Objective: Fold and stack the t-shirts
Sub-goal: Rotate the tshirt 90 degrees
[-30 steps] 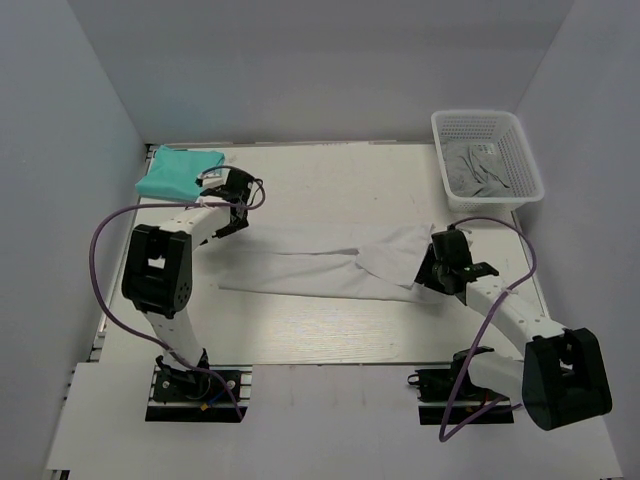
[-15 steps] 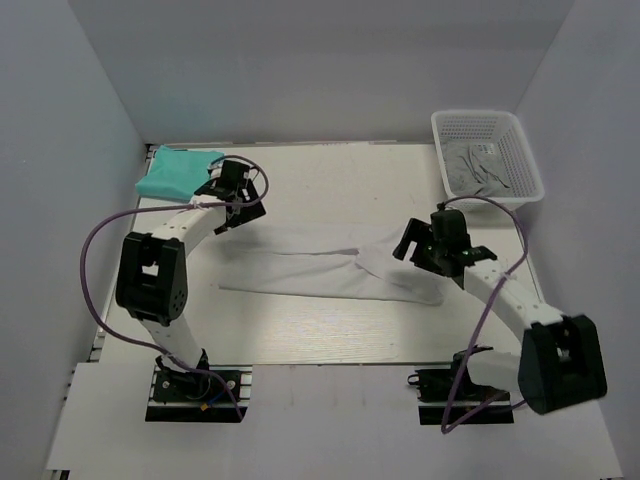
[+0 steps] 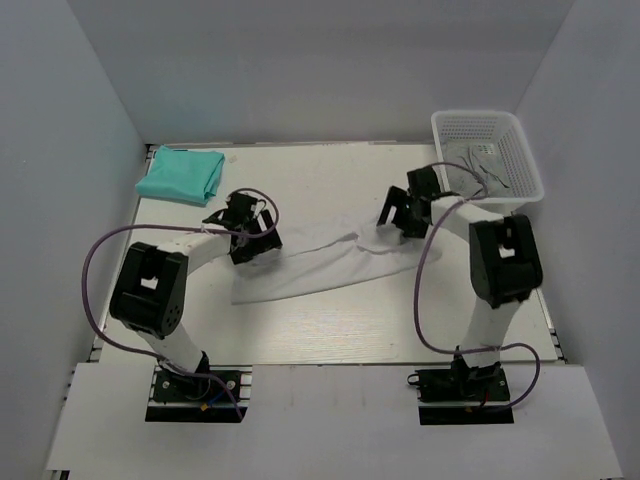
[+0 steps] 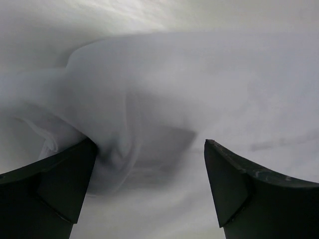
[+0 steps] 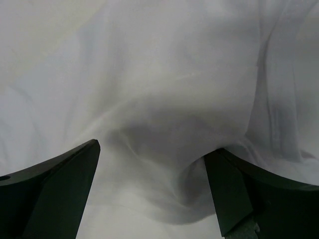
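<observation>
The left gripper is set down on one end of the white t-shirt, and the right gripper on the other end, so that the shirt is stretched in a long, rumpled band across the table between the two. In the left wrist view both fingers are seen spread wide apart, with a bunched fold of the white cloth gathered between them and pressed against the left-hand one. In the right wrist view the fingers are likewise held wide apart, with creased white cloth lying directly beneath and between them; nothing is pinched by either gripper. The teal t-shirt is laid folded beyond the left gripper and to its left, well apart from it. A white mesh basket is placed just beyond the right gripper, to its right.
</observation>
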Controlling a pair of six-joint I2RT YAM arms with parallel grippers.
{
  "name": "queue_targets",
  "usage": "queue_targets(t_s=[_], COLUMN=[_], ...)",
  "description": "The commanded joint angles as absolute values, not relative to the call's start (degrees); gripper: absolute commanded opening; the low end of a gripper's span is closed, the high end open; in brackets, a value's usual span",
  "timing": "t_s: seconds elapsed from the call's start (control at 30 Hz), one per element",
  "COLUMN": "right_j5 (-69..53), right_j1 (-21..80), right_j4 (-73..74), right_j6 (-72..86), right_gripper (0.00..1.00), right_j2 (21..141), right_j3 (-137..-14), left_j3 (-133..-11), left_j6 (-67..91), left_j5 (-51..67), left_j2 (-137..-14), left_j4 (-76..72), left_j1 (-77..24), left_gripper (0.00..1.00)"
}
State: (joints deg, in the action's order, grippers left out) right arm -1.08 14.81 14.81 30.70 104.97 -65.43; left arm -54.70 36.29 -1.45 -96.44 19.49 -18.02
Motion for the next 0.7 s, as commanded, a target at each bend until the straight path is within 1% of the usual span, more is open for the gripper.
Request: queue_targets(t_s=[0.0,0.03,0.07,0.1,0.13,0.2,0.23,0.27,0.3,0.33,0.37,0.4,0.43,0.47,0.57,0.63,0.67], right_j5=[-10.50,-12.29,-17.00,-20.27,-25.26,-31.36,-35.38,-36.03,-36.30,-34.04,-32.62,-31.74,-28.34,-26.91,-17.69,-16.79,-14.18], right_j1=[13.62,13.45,13.53,13.36,13.19,13.27,13.27,13.71,13.71,13.80,13.97,13.97,14.15,14.32,16.08,17.31,18.53], right_j4=[16.60,16.70,18.09,18.54,17.76,16.87,16.87,17.05,15.75,14.51,12.76,7.35,6.25,5.72,9.73,13.95,15.80], right_j6=[24.62,22.00,20.41,19.61,18.82,19.16,18.99,16.20,14.87,14.16,13.80,13.36,13.27,12.75,11.78,11.60,12.21], right_gripper=[0.90,0.90,0.90,0.90,0.90,0.90,0.90,0.90,0.90,0.90,0.90,0.90,0.90,0.90,0.90,0.90,0.90], right_j2=[117.22,125.25,128.03,130.41,137.91,144.19,145.53,146.33,145.47,144.07,137.79,135.64,130.13,128.60,124.20,122.27,121.21], right_j3=[-78.28,-88.58,-92.42,-96.12,-106.07,-113.60,-120.60,-124.59,-125.24,-124.20,-117.49,-115.16,-111.31,-109.09,-107.58,-106.45,-103.65], left_j3=[-48.26,-48.25,-48.25,-47.73,-47.72,-47.72,-47.12,-47.11,-47.11,-47.11,-48.59,-49.39,-50.96,-51.67,-52.21,-51.60,-50.81], left_j6=[40.61,40.61,39.65,39.64,39.12,35.96,34.90,34.89,34.89,34.02,32.80,32.09,31.38,30.16,29.44,32.33,33.30], left_j5=[17.72,20.89,22.66,21.81,22.49,26.69,34.81,37.24,37.27,35.18,33.50,30.53,29.45,28.83,26.99,19.98,17.43], left_j2=[-96.95,-95.64,-93.88,-89.52,-87.12,-83.51,-81.06,-80.08,-79.20,-78.58,-78.05,-77.44,-77.43,-76.74,-74.80,-72.25,-71.64], left_j4=[31.96,33.47,35.31,37.42,37.44,35.09,32.46,30.34,29.45,30.75,31.98,33.21,35.22,35.85,34.28,33.75,34.27], left_j1=[-25.20,-26.79,-28.11,-29.43,-30.84,-31.81,-33.03,-33.74,-34.36,-34.89,-35.50,-35.51,-35.51,-36.03,-36.04,-36.04,-36.04], left_gripper=[1.00,1.00,1.00,1.00,1.00,1.00,1.00,1.00,1.00,1.00,1.00,1.00,1.00,1.00,1.00,1.00,1.00])
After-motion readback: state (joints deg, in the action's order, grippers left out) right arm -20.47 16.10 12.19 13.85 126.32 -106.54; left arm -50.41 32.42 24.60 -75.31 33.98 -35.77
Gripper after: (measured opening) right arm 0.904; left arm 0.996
